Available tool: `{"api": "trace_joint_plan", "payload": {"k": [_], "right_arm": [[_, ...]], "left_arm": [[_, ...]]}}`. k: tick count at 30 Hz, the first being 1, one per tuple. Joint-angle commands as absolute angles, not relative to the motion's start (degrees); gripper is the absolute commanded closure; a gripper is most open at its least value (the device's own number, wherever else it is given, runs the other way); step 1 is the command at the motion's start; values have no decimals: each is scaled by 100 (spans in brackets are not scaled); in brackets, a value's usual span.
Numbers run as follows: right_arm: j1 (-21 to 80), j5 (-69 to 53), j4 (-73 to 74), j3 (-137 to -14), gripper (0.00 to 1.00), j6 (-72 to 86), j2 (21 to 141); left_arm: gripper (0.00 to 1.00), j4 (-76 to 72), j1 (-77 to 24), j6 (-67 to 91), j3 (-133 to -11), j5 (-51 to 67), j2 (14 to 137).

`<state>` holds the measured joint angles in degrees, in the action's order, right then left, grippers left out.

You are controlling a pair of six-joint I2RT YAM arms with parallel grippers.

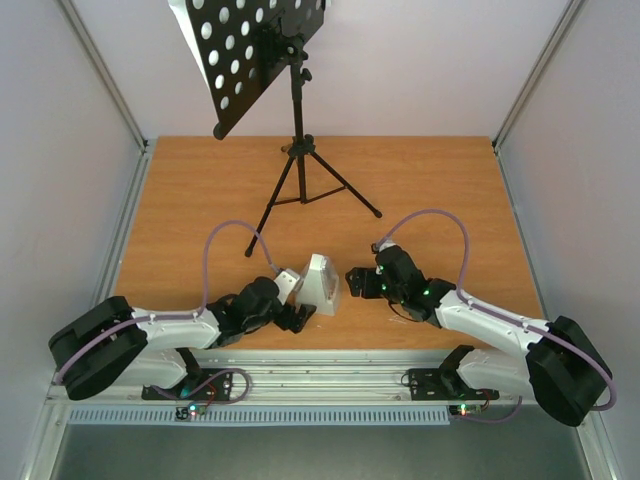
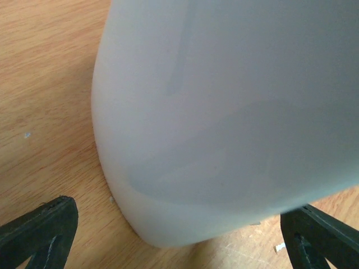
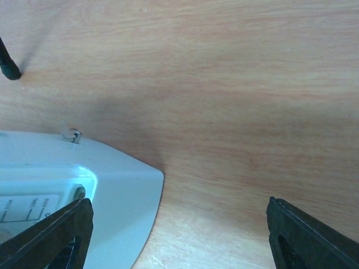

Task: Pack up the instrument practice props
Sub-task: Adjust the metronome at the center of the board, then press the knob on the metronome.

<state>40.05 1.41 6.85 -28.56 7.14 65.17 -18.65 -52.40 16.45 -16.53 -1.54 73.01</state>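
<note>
White metronome [image 1: 320, 283] on wood table [image 1: 440, 190], between both pincers | left gripper [image 1: 293, 300] spread wide, straddling its base, no contact | right gripper [image 1: 358, 281] spread, just beside it | black music stand [image 1: 297, 110] well beyond both

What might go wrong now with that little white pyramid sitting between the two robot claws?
The small white pyramid-shaped metronome stands inside the open left gripper; an off-centre squeeze might tip or slide it. The open right gripper sits close beside it and might bump it. The tall black tripod music stand looks top-heavy; an arm catching a leg could topple it.
</note>
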Motion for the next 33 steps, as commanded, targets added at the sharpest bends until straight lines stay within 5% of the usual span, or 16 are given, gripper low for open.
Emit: {"api": "trace_joint_plan", "payload": {"k": [1,33], "right_arm": [[3990,62,759,-2769,15,720,6605],[4316,-282,18,-2619,5,1160,7416]], "left_arm": [[1,-2512,-5304,1561,-1547,-47,7315],[1,-3027,-5669,1891,-994,-848,7013]]}}
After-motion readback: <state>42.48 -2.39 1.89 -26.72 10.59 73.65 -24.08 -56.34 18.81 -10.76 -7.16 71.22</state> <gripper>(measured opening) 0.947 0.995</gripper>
